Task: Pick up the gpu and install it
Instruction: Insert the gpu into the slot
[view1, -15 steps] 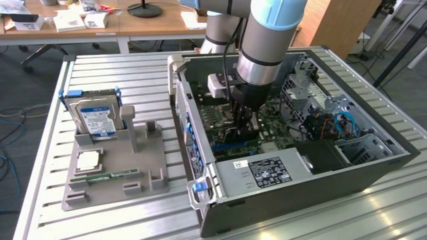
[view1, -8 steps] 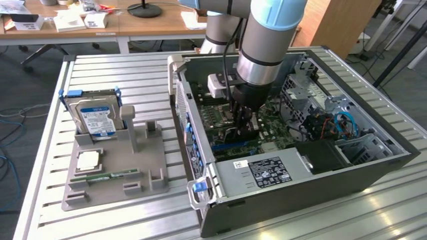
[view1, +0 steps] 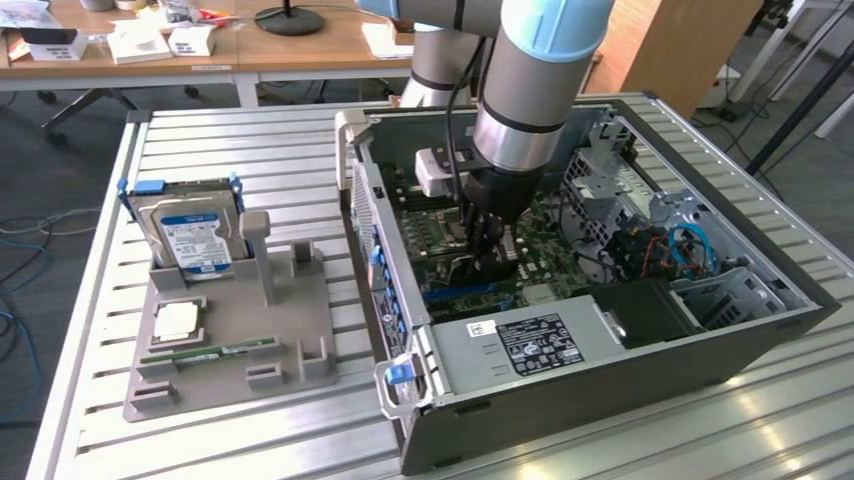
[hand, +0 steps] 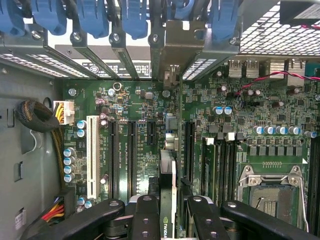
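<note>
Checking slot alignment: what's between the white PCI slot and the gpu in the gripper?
Wrist view: three empty black expansion slots lie between the white PCI slot and the gpu, held edge-on in the gripper.

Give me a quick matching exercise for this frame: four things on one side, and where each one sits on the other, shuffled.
Things:
1. gpu
2. hard drive
3. memory stick
4. power supply

Places:
A. lying flat in a low slot of the grey holder
B. held edge-on between the fingers of the gripper, above the motherboard
C. standing upright in the grey holder, in blue rails
D. inside the computer case, at its near end in the exterior view

Pairs: 1-B, 2-C, 3-A, 4-D
</note>
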